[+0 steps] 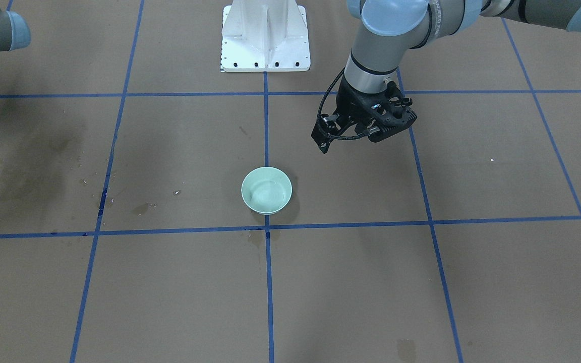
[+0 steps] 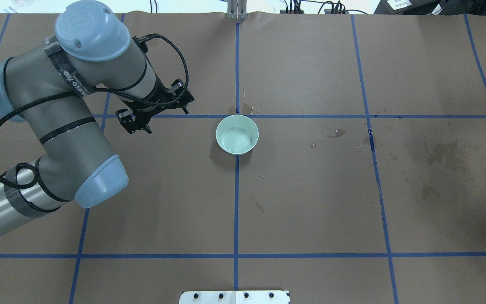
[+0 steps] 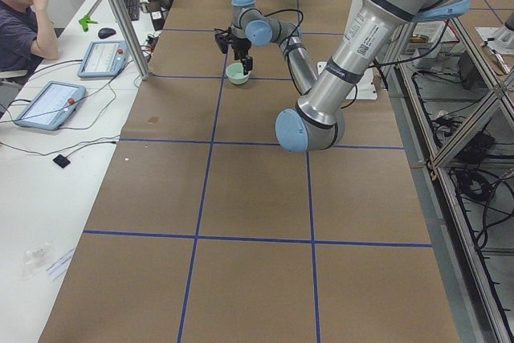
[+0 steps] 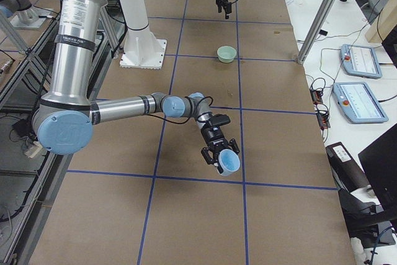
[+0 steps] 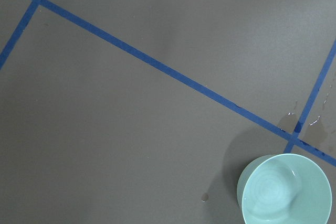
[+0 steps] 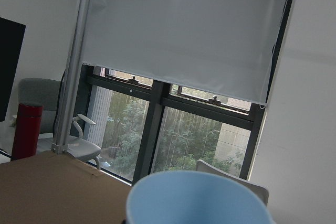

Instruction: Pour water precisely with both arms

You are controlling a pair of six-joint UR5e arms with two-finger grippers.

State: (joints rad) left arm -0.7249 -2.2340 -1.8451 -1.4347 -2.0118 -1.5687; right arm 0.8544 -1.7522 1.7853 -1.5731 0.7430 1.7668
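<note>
Overhead exterior: left arm (image 2: 57, 105) reaches in over the surface (image 2: 310, 202); only an edge of the right arm (image 4: 68, 91) shows here.
Left fingers (image 2: 137, 126): pointing down, nothing in them; they are wide open.
Right fingers (image 4: 208, 153): seen only from exterior right, set about a blue cup (image 4: 228, 163); I cannot tell how firmly they close on it.
Blue cup: roughly upright, mouth up; its rim fills the bottom of the right wrist view, contents hidden.
Green bowl (image 2: 237, 134): round, no long axis, upright on a blue tape line.
Water (image 5: 275, 200): a shallow clear pool in the green bowl, readable only as a pale crescent and glints.
Wet patches (image 2: 441, 154): dark stains and droplets on the surface, on the right-arm side.
Bearing from left fingers: bowl near, off to the robot's right, well below them, not touching.
Bearing from right fingers: bowl well apart, straight along the surface toward the robot's left.
Nearer arm: left, but it is empty.
Judgement: the pour turns on carrying the cup across that long gap and bringing its lip over the bowl's rim before tipping.
</note>
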